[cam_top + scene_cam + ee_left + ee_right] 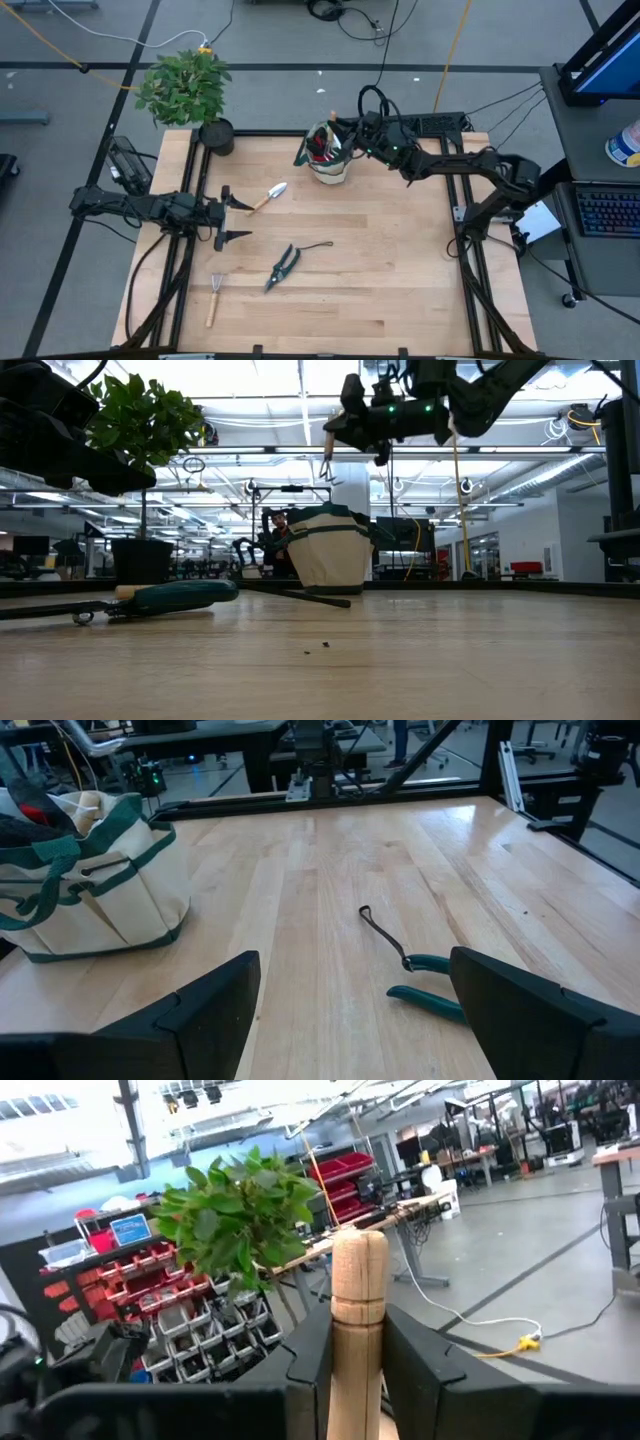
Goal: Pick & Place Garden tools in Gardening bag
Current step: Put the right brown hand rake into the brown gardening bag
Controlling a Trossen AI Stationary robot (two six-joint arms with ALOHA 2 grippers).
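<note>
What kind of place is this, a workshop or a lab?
Most likely a robotics lab or open workshop hall: a wooden worktable standing on a grey floor with loose cables, shelves of red parts bins behind the potted plant, and a computer keyboard beside the table.

table: pale wood, smooth | bag: beige canvas cloth

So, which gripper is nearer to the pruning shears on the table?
The left. The left gripper hovers open just beside the pruning shears, while the right gripper is over the gardening bag, shut on a wooden tool handle.
</note>
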